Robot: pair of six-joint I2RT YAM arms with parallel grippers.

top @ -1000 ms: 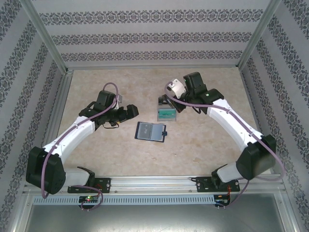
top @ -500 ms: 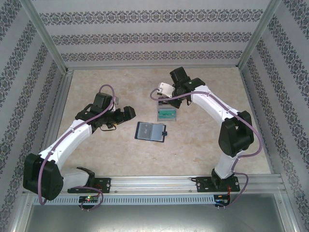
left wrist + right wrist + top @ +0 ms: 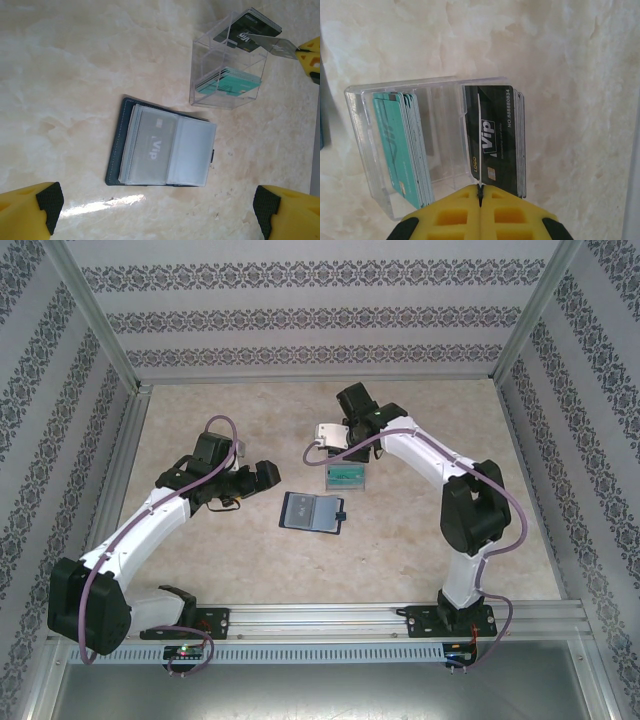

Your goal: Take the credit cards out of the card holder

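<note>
Credit cards (image 3: 395,140): teal ones stood stacked in a clear box (image 3: 435,81) directly ahead of the right tool (image 3: 480,192). A dark card (image 3: 495,130) stood at the box's other side, and one grey card (image 3: 156,147) lay in the card holder (image 3: 194,152).
Right tool: its jaws were pressed together on a thin pale card (image 3: 279,46), seen edge-on, with its far end inside the box beside the dark card.
Left tool (image 3: 155,205): its fingers were spread wide with nothing between them, above the surface (image 3: 220,560).
Key relation: the card holder lay open and flat straight ahead of the left tool, centred between its fingers. The grey card's long axis ran away from that tool, across the line joining the fingers.
Nearer arm: the left looked better placed, being free and facing the holder, while the right was busy at the box beyond it.
Surface: pale and marbled, with the holder and box near each other but apart.
Room: patterned walls (image 3: 300,315) stood on three sides behind a metal frame (image 3: 95,325).
</note>
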